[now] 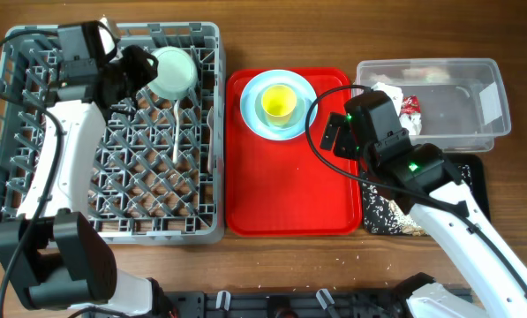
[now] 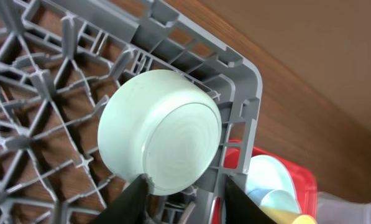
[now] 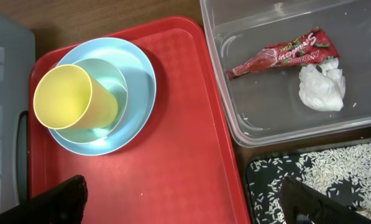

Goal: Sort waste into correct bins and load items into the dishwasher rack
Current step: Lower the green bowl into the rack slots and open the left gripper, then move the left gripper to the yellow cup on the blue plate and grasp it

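A pale mint bowl (image 1: 173, 71) (image 2: 160, 127) leans bottom-out in the far right corner of the grey dishwasher rack (image 1: 113, 231) (image 2: 247, 81). My left gripper (image 1: 144, 66) (image 2: 185, 186) is open just below it, its left finger touching the rim. A white spoon (image 1: 175, 128) lies in the rack. On the red tray (image 1: 289, 194) (image 3: 173, 155) the yellow cup (image 1: 278, 102) (image 3: 70, 96) sits in the second bowl (image 3: 114, 71) on the blue plate (image 1: 254, 110) (image 3: 145, 81). My right gripper (image 1: 334, 132) (image 3: 185, 199) is open and empty above the tray's right edge.
The clear tub (image 1: 457, 115) (image 3: 266, 118) at the back right holds the red wrapper (image 1: 410, 106) (image 3: 278, 57) and the white tissue wad (image 1: 388, 90) (image 3: 322, 87). The black tray (image 1: 470, 168) (image 3: 260, 186) in front of it holds white rice grains.
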Tool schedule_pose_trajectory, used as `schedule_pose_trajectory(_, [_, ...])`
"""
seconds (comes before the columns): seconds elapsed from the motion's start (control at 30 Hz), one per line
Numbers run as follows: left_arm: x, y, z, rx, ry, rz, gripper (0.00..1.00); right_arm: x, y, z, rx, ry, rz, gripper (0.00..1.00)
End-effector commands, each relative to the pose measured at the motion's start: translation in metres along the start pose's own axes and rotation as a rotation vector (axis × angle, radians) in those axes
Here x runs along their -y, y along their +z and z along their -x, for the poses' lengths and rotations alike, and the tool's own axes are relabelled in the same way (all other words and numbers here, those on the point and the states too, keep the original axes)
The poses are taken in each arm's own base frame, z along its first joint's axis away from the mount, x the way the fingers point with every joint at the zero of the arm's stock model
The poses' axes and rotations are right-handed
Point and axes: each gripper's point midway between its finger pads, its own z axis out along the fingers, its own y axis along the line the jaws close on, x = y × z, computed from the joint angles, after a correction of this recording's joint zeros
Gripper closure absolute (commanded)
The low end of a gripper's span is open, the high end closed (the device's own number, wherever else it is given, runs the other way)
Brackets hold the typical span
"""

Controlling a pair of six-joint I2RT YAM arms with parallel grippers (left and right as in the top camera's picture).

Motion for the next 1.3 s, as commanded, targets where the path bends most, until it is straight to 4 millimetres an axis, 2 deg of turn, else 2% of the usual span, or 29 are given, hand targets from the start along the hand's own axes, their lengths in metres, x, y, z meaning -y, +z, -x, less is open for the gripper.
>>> schedule_pose_trajectory(0.0, [-0.021,0.002,-0.004,0.024,0.021,0.162,0.66,-0.001,0.000,0.002,0.003,0.002,0.002,0.00])
schedule_pose_trajectory(0.07, [-0.034,0.004,-0.014,-0.011,0.015,0.225,0.65,-0.001,0.000,0.002,0.003,0.002,0.002,0.00])
schedule_pose_trajectory(0.13, [-0.044,0.017,-0.024,-0.055,0.006,0.247,0.67,-0.001,0.000,0.002,0.003,0.002,0.002,0.00])
schedule_pose_trajectory(0.3, [-0.051,0.033,-0.032,-0.090,-0.002,0.251,0.66,-0.001,0.000,0.002,0.002,0.002,0.003,0.00])
schedule_pose_trajectory(0.37, [-0.052,0.033,-0.035,-0.102,-0.004,0.259,0.76,-0.001,0.000,0.002,0.002,0.002,0.003,0.00])
schedule_pose_trajectory(0.47, [-0.052,0.035,-0.035,-0.103,-0.006,0.259,0.79,-0.001,0.000,0.002,0.003,0.002,0.002,0.00])
schedule_pose_trajectory(0.5, [-0.055,0.036,-0.038,-0.115,-0.008,0.266,0.84,-0.001,0.000,0.002,0.003,0.002,0.002,0.00])
schedule_pose_trajectory(0.6, [-0.066,0.045,-0.040,-0.112,-0.033,0.312,0.84,-0.001,0.000,0.002,0.003,0.002,0.002,0.00])
schedule_pose_trajectory(0.67, [-0.067,0.051,-0.032,-0.078,-0.026,0.312,0.85,-0.001,0.000,0.002,0.003,0.002,0.002,0.00])
schedule_pose_trajectory(0.73, [-0.056,0.052,-0.025,-0.055,-0.023,0.256,0.89,-0.001,0.000,0.002,0.003,0.002,0.002,0.00])
schedule_pose_trajectory(0.77, [-0.028,0.049,-0.028,-0.089,-0.022,0.112,0.92,-0.001,0.000,0.002,0.002,0.002,0.003,0.00])
schedule_pose_trajectory(0.83, [0.011,0.042,-0.034,-0.144,-0.019,-0.094,0.93,-0.001,0.000,0.002,0.002,0.002,0.003,0.00])
schedule_pose_trajectory(0.9, [0.042,0.035,-0.037,-0.185,-0.007,-0.266,0.92,-0.001,0.000,0.002,0.003,0.002,0.002,0.00])
schedule_pose_trajectory(1.07, [0.048,0.032,-0.034,-0.176,0.002,-0.301,0.87,-0.001,0.000,0.002,0.003,0.002,0.002,0.00])
schedule_pose_trajectory(1.1, [0.049,0.030,-0.032,-0.170,0.005,-0.304,0.82,-0.001,0.000,0.002,0.003,0.002,0.002,0.00])
schedule_pose_trajectory(1.2, [0.058,0.014,-0.027,-0.144,0.019,-0.318,0.70,-0.001,0.000,0.002,0.002,0.002,0.003,0.00])
schedule_pose_trajectory(1.27, [0.062,-0.003,-0.021,-0.113,0.030,-0.310,0.69,-0.001,0.000,0.002,0.003,0.002,0.002,0.00])
